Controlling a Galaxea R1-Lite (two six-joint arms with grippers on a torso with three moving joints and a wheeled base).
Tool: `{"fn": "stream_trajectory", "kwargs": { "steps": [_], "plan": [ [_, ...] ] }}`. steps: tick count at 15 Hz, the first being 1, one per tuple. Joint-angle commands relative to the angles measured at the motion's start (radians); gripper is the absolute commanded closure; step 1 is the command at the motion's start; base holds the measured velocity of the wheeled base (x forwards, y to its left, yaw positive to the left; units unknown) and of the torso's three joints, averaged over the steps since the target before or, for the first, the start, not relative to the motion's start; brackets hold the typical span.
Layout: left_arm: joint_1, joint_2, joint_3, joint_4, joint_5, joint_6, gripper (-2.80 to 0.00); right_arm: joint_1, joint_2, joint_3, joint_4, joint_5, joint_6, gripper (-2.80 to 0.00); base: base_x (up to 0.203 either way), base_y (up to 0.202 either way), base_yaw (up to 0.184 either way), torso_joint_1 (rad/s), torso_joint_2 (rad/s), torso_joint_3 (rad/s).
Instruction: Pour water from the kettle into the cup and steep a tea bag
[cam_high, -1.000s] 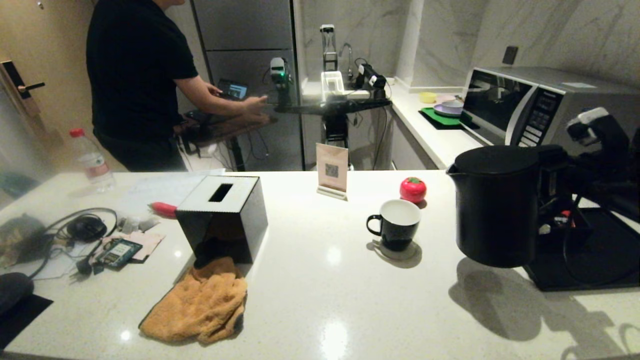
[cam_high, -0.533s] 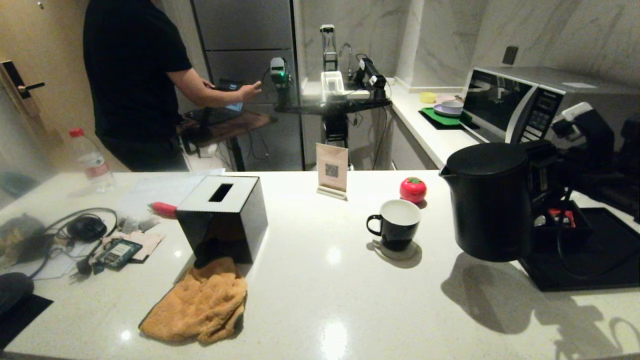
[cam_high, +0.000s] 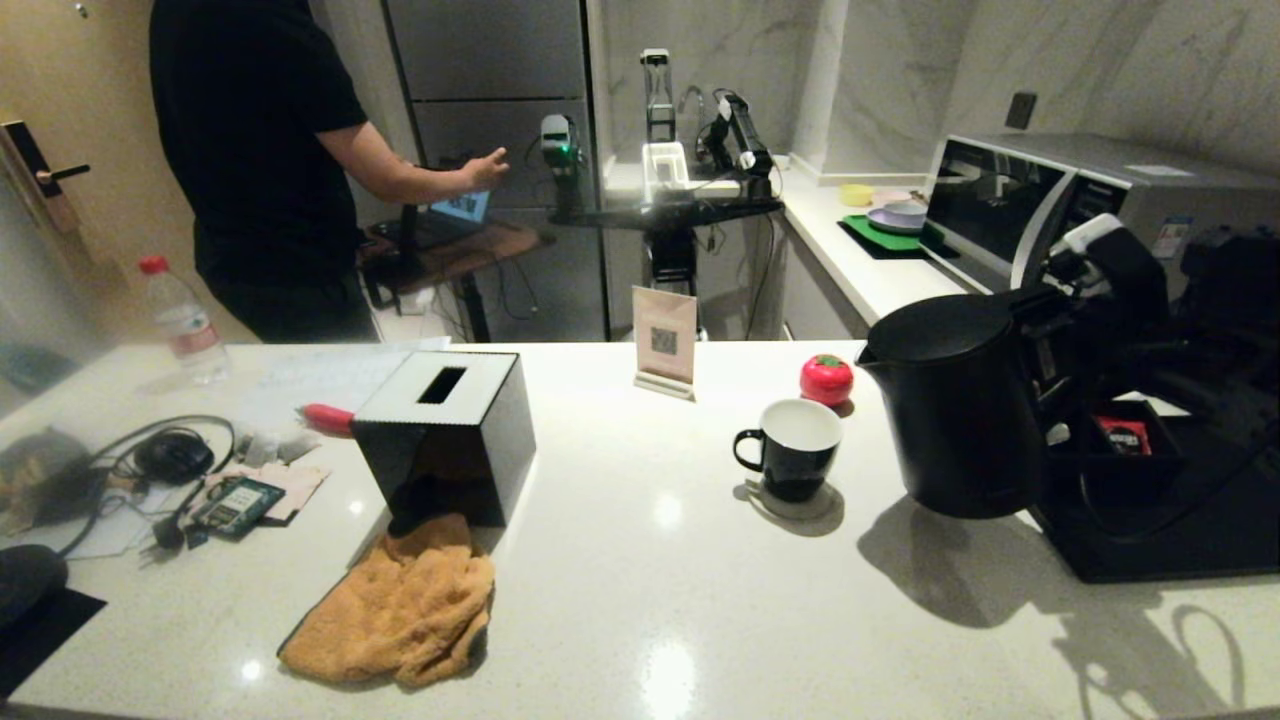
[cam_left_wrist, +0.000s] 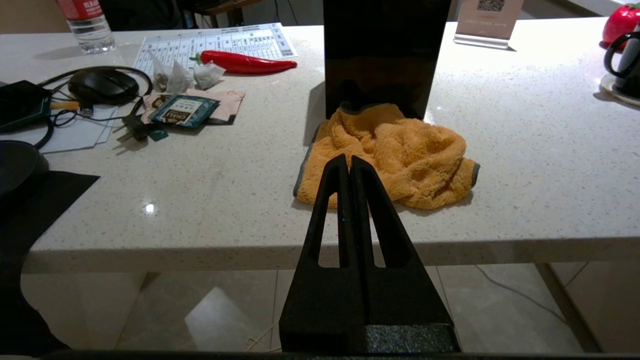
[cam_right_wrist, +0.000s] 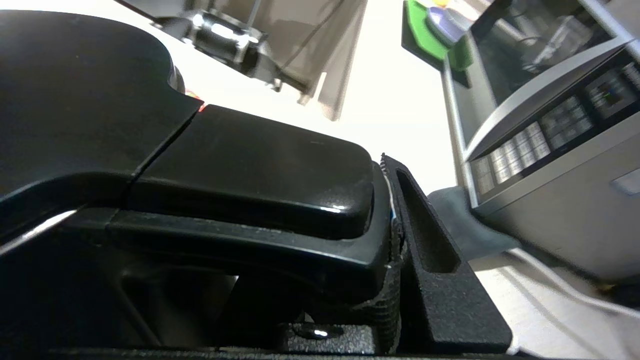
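Right gripper (cam_right_wrist: 395, 250), jaws clamped on handle of black kettle (cam_high: 955, 405), carried clear above the tabletop (cam_high: 640, 600). Black mug (cam_high: 795, 450) at about 9 o'clock from kettle, just beside, on a coaster, white inside up. Kettle upright, long axis vertical, spout toward mug. Probably tilt toward 9 o'clock next. Left gripper (cam_left_wrist: 350, 165) at tabletop edge, jaws pressed together, empty.

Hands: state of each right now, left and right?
Left hand: closed, empty, parked off the counter's near edge.
Right hand: closed on the kettle handle, kettle in the air beside the cup.
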Motion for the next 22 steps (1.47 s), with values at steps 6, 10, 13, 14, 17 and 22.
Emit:
{"fn": "stream_trajectory", "kwargs": {
  "steps": [6, 10, 13, 14, 17, 22],
  "plan": [
    [0.000, 0.001, 0.000, 0.000, 0.000, 0.000, 0.00, 0.011, 0.110, -0.096, -0.008, -0.018, -0.103, 0.00, 0.000, 0.000, 0.000, 0.000, 0.00, 0.000],
    [0.000, 0.002, 0.000, 0.000, 0.000, 0.000, 0.00, 0.037, 0.144, -0.136, -0.005, -0.025, -0.151, 0.00, 0.000, 0.000, 0.000, 0.000, 0.00, 0.000],
    [0.000, 0.002, 0.000, 0.000, 0.000, 0.000, 0.00, 0.054, 0.158, -0.154, -0.003, -0.047, -0.168, 0.00, 0.000, 0.000, 0.000, 0.000, 0.00, 0.000],
    [0.000, 0.002, 0.000, 0.000, 0.000, 0.000, 0.00, 0.056, 0.161, -0.162, -0.002, -0.047, -0.180, 0.00, 0.000, 0.000, 0.000, 0.000, 0.00, 0.000],
    [0.000, 0.002, 0.000, 0.000, 0.000, 0.000, 0.00, 0.056, 0.166, -0.189, 0.011, -0.048, -0.198, 0.00, 0.000, 0.000, 0.000, 0.000, 0.00, 0.000],
    [0.000, 0.002, 0.000, 0.000, 0.000, 0.000, 0.00, 0.056, 0.165, -0.198, 0.011, -0.048, -0.259, 0.00, 0.000, 0.000, 0.000, 0.000, 0.00, 0.000]
  ]
}}
